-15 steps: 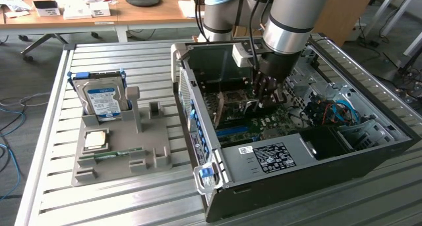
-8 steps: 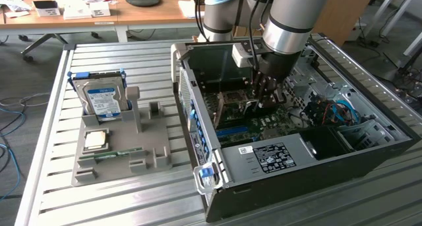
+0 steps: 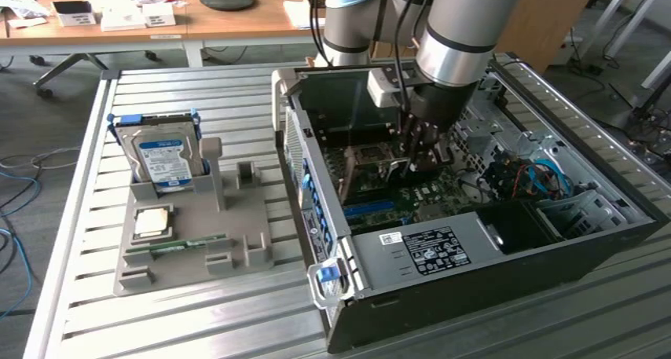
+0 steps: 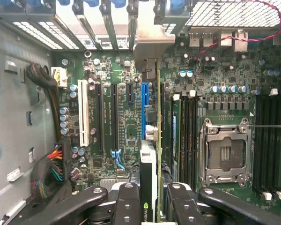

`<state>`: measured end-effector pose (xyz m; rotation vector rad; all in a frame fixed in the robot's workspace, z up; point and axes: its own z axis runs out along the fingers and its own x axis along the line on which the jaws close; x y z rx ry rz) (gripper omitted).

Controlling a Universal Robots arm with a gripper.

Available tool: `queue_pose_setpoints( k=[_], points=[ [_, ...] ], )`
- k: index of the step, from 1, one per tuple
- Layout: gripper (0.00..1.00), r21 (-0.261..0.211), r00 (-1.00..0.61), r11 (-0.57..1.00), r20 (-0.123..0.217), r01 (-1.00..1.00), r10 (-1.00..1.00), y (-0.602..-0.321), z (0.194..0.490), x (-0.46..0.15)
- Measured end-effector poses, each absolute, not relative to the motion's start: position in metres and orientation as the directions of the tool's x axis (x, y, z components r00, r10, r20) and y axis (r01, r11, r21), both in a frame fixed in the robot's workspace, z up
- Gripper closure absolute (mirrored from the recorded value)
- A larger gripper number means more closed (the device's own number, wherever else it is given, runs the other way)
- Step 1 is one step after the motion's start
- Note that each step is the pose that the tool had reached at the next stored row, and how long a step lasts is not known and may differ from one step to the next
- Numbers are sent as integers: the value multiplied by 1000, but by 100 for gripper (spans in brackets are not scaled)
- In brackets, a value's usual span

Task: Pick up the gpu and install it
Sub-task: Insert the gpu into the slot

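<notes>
Gripping the gpu [image 4: 149, 159] edge-on, the gripper [image 4: 152, 201] has its black fingers [image 4: 126, 206] clamped on the card inside the open computer case [image 3: 524, 292], right by the motherboard's [image 4: 117, 70] blue expansion slot [image 4: 144, 105]; farther off, a hard drive [image 3: 163, 155] stands in a grey tray [image 3: 247, 253]

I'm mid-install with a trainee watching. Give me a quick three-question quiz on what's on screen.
1. True or false: the gripper has its jaws closed on the gpu.
2. Where is the hard drive? A) in the grey holder B) on the wooden desk C) on the floor
3. Fill in: the coloured expansion slot beside the gpu is ___.
Key: 1 true; 2 A; 3 blue.
</notes>
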<state>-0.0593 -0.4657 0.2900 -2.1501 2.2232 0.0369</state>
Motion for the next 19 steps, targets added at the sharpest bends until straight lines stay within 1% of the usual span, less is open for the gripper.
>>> queue_pose_setpoints(
  k=[19],
  points=[
    [73, -16, -33, 34, -51, -999, -998, -466, 283, -64]
  ],
)
